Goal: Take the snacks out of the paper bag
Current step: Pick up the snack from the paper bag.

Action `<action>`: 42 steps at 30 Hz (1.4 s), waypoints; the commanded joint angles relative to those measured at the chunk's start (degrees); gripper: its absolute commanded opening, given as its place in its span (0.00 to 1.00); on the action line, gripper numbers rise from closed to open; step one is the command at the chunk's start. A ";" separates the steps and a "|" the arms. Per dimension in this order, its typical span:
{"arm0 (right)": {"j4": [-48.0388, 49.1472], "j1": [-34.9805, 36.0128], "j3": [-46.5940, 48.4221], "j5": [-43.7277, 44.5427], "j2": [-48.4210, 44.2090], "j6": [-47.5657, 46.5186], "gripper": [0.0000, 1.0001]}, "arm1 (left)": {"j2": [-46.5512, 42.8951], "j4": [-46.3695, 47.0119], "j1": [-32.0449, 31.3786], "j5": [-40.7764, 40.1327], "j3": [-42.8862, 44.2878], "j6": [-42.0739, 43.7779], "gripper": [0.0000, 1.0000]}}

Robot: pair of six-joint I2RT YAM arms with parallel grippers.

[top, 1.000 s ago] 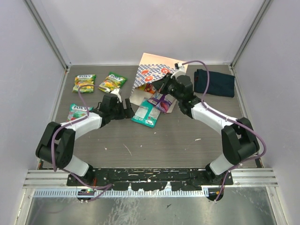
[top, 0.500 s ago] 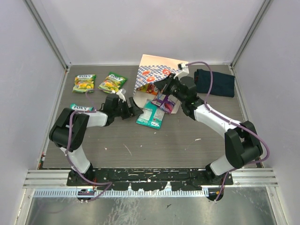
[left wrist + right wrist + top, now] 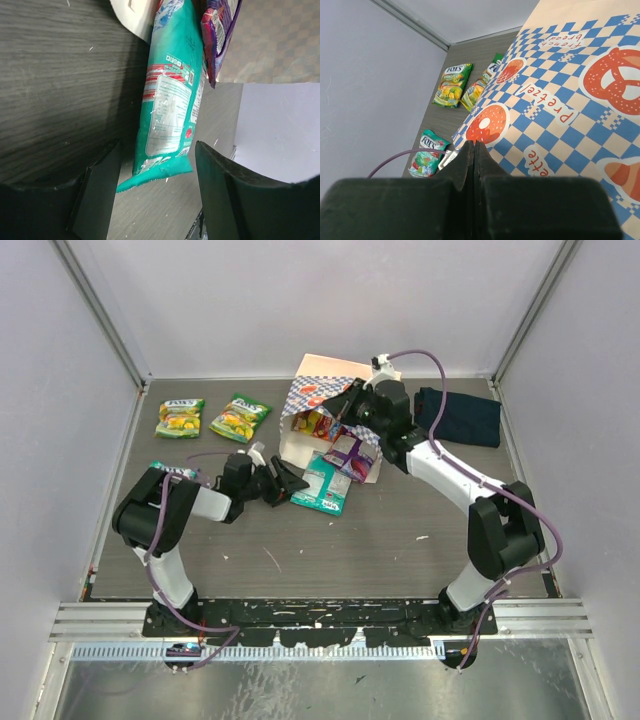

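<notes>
Blue-checked paper bag (image 3: 560, 100), teal packet (image 3: 172, 100), possibly navy cloth (image 3: 460, 417)

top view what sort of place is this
Probably a lab robot cell, not a home: plain white walls on aluminium framing, a grey table, and two arms bolted to a rail at its near edge.

A teal packet's (image 3: 172, 100) end lies on the table (image 3: 60, 75) between the left end effector's (image 3: 159, 150) spread fingers.
</notes>
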 commanded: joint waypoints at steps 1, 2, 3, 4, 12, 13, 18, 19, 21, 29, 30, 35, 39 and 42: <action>-2.92 -0.37 5.14 -1.43 0.57 1.09 0.01 | -0.74 -11.85 -0.57 -2.41 -0.53 -1.71 0.61; -3.54 -0.32 5.46 -1.20 0.54 1.58 0.01 | -0.70 -13.46 -0.57 -2.15 0.14 -1.60 0.58; -3.96 -0.37 5.54 -0.84 0.42 1.90 0.01 | -0.78 -14.82 -0.57 -1.72 0.82 -1.53 0.52; -4.03 -0.36 5.26 -0.72 0.29 2.20 0.01 | -0.94 -15.18 -0.57 -1.49 1.20 -1.52 0.47; 1.95 -0.03 -2.32 0.57 -5.26 0.04 0.01 | -11.86 -13.97 -0.57 -5.01 -2.04 -1.21 0.00; 0.73 -0.05 -2.00 0.96 -6.02 -0.02 0.01 | -15.20 -15.71 -0.61 -4.57 -2.52 -1.44 0.00; -0.35 -0.02 -2.29 3.11 -9.70 -0.86 0.01 | -38.95 -37.33 -0.53 -9.83 -0.51 3.00 0.00; -0.91 -0.02 -2.14 3.31 -10.25 -1.06 0.01 | -43.56 -42.40 -0.48 -11.90 0.63 3.68 0.00; -1.70 0.04 -1.99 3.37 -11.54 -1.39 0.01 | -53.08 -51.36 -0.36 -16.41 3.37 5.04 0.00; -2.16 1.13 -3.74 7.34 -14.35 -0.85 0.01 | -63.60 -87.67 0.31 -35.59 18.11 1.96 0.00; -1.92 1.32 -4.07 7.48 -14.27 -0.62 0.01 | -62.23 -91.62 0.27 -37.10 19.83 0.36 0.00; -1.31 2.04 -5.16 7.50 -13.66 -0.78 0.01 | -54.84 -105.35 0.35 -40.09 25.10 -13.64 0.00; -1.38 2.08 -5.63 7.26 -12.79 -1.75 0.01 | -52.74 -104.16 1.26 -44.28 23.34 -22.44 0.00; -1.31 2.08 -5.41 6.50 -11.17 -2.23 0.01 | -49.68 -103.38 4.01 -44.82 24.27 -26.32 0.00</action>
